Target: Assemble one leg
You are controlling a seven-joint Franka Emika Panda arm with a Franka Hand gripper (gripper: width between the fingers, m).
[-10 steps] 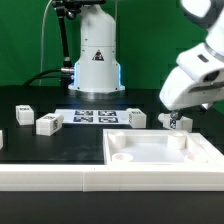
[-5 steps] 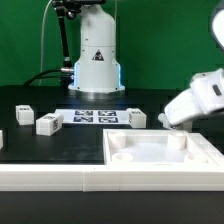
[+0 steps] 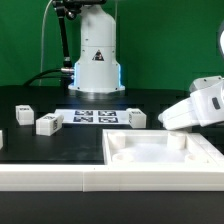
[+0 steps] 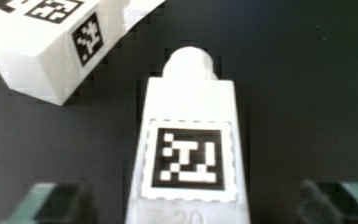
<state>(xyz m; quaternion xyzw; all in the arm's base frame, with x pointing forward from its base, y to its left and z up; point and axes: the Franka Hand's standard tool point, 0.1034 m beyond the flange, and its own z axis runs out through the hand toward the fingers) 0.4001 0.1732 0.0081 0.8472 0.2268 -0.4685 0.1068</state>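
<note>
The leg (image 4: 194, 140) lies on the black table (image 4: 300, 80), between the spread fingers (image 4: 53, 200) of the gripper (image 4: 194, 203).
Only the wrist view shows this: neither finger touches the leg, and a second tagged block (image 4: 51, 50) lies near it. In the exterior view the arm (image 3: 197, 106) covers most of the leg, just beyond the white panel's (image 3: 160, 160) far corner; the marker board (image 3: 95, 116) lies beyond the panel, before a green wall (image 3: 25, 40).

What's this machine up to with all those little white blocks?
A robot arm is putting a piece of furniture together. Its pincer is open and straddles one small white leg lying on the black table, with a finger on each side and no grip on it yet. That spot is just beyond the wide white panel. The other legs lie loose near the marker board.
</note>
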